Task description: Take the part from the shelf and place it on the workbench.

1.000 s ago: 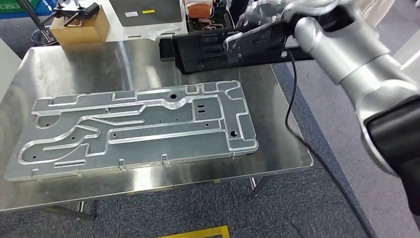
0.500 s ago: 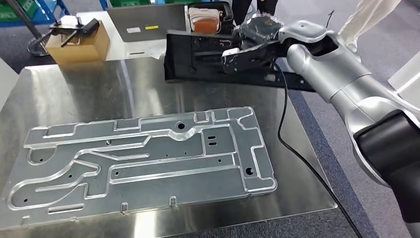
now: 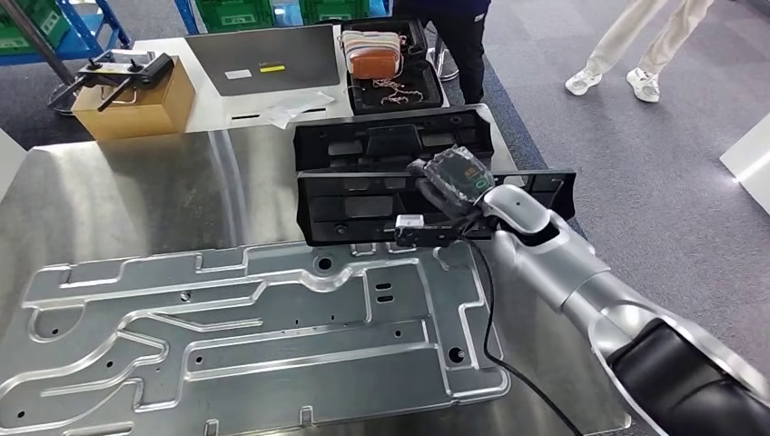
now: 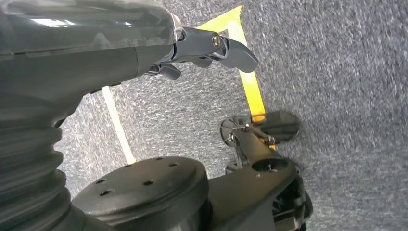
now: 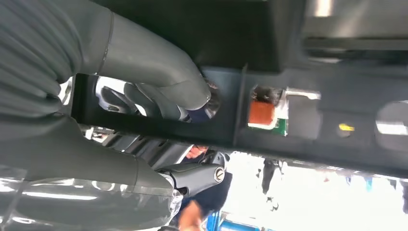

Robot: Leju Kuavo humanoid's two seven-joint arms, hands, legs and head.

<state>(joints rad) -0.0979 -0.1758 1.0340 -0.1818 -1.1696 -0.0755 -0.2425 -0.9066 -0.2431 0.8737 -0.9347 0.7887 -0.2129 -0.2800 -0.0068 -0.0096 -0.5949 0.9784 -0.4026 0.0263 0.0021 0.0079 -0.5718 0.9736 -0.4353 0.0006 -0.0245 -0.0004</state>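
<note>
While gripped in the right hand (image 3: 447,188), the black plastic part (image 3: 399,207) hangs low over the far edge of the steel workbench (image 3: 154,195), just beyond the large machined aluminium plate (image 3: 254,341); cannot tell whether its lower edge touches the bench yet. Seen from the right wrist view, thumb and fingers (image 5: 159,103) wrapped through an opening in the part (image 5: 308,125), so firmly held. A second black part (image 3: 390,141) of the same kind just behind it, seemingly lying on the bench. Left hand (image 4: 211,48) down by the floor, holding nothing, fingers loosely curled; cannot tell more. Farther back, a cardboard box (image 3: 132,104) with a tool on top, a grey laptop (image 3: 268,59), an open case holding a brown pouch (image 3: 372,56), and people standing on the carpet. Judged progress: fetched from the shelf and brought to the bench, so mostly done; left to do, setting down fully and letting go
</note>
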